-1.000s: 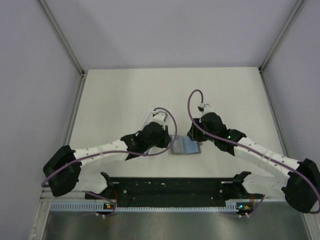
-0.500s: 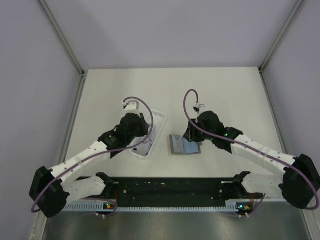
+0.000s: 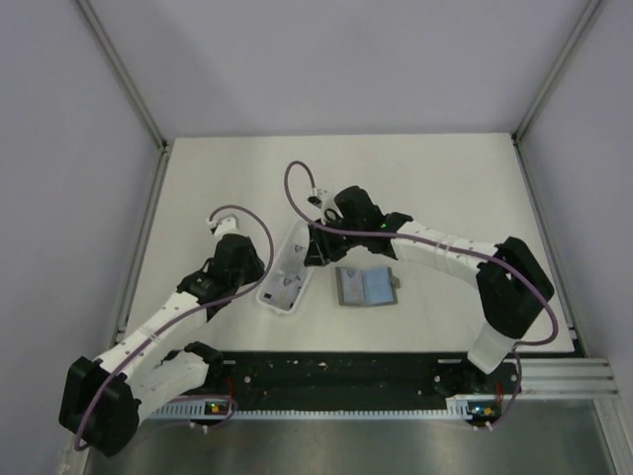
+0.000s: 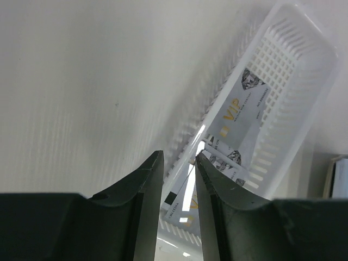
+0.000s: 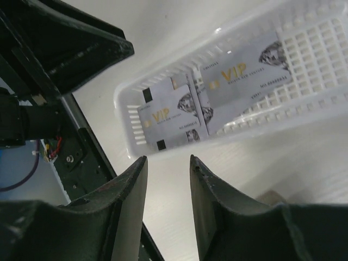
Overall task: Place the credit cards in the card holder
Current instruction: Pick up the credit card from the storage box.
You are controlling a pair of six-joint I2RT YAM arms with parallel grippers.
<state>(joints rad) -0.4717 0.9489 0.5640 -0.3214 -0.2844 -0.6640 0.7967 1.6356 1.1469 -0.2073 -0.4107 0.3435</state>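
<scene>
Roughly at the centre of the table [image 3: 445,178] lay a long white tray [image 3: 293,249], its long axis slanting from near-left to far-right in the overhead view. The credit cards [image 3: 282,289] sat inside it, bunched toward the near end, overlapping one another, silvery faces up with gold "VIP" lettering. Their long sides ran along the tray's length; one card [image 5: 239,76] lay further up the lattice floor than the rest [image 5: 168,117]. Exact card count could not be told from the overlap. The card holder [image 3: 366,287] lay opened flat on the table just right of the tray's near end, apart from it, long axis running left to right, grey half on the left and bluish pocket half on the right. Left gripper [image 4: 178,163] hung at the tray's left side, pointing across the rim toward the cards, fingers a narrow gap apart with nothing between them. Right gripper [image 5: 167,163] hung at the tray's right side, near mid-length, pointed left across it toward the cards, fingers likewise parted and holding nothing. Neither gripper touched a card.
</scene>
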